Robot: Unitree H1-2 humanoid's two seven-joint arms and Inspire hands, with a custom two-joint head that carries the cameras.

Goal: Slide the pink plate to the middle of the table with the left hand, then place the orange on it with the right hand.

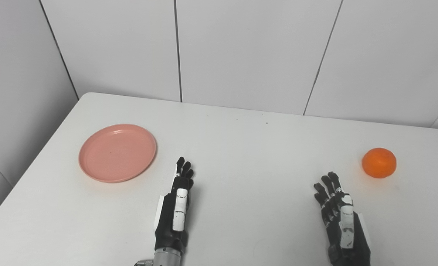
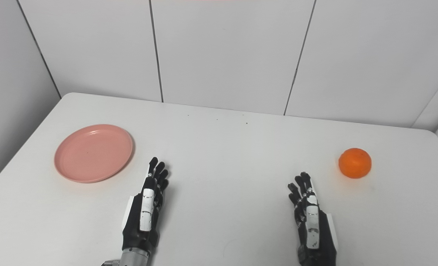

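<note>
A pink plate [image 1: 117, 153] lies flat on the left part of the white table [image 1: 241, 155], with nothing on it. An orange [image 1: 379, 163] rests on the table at the far right. My left hand [image 1: 176, 207] hovers near the front edge, just right of the plate and apart from it, fingers stretched out and holding nothing. My right hand [image 1: 339, 218] is near the front right, below and left of the orange, fingers spread and empty.
Grey panelled walls [image 1: 241, 55] rise behind and to the left of the table. The table's left edge runs close past the plate. Bare tabletop lies between the two hands.
</note>
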